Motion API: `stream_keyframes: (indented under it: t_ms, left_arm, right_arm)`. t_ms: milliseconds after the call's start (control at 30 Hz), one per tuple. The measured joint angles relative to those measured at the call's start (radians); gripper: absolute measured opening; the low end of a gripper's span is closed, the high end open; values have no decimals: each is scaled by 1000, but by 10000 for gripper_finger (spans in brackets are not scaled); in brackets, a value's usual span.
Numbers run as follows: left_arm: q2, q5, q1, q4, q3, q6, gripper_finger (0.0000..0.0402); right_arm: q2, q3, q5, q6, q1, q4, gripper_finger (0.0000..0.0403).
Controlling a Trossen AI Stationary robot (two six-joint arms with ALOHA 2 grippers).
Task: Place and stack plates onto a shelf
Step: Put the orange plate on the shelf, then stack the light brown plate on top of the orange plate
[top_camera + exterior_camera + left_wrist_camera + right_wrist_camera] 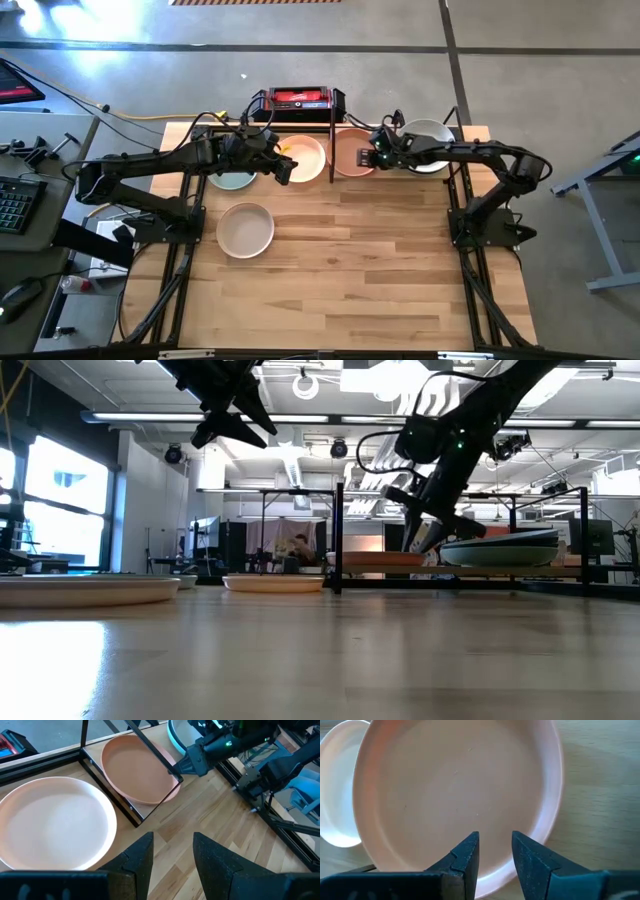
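- High view: the shelf (333, 130) stands along the far edge of the table (380, 270), with a thin black post in its middle.
- The terracotta pink plate (352, 152) lies just right of that post. The right gripper (377, 157) hangs at its rim, fingers a little apart and holding nothing. I think it is there to grip or let go of this plate.
- A stack of plates (428, 133), white on top, sits at the right end of the shelf.
- The left gripper (284, 168) hovers above the cream plate (300, 158), left of the post. Its fingers are apart and empty too.
- A pale green plate (233, 181) peeks out under the left arm.
- A beige plate (245, 229) sits alone on the table, nearer the front. It is not on the shelf yet, so it seems to wait its turn.
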Motion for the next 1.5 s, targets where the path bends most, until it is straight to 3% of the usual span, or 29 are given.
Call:
stream_keyframes:
  t_ms: [867, 1133, 1500]
  left_arm:
    - [0, 0, 0, 0, 0, 0, 127]
    - [0, 0, 0, 0, 0, 0, 127]
    - [0, 0, 0, 0, 0, 0, 127]
  right_arm:
    - [-2, 0, 8, 0, -66, -64, 110]
    - [-66, 0, 3, -51, -66, -4, 110]
    - [-155, 0, -226, -195, -31, 56, 110]
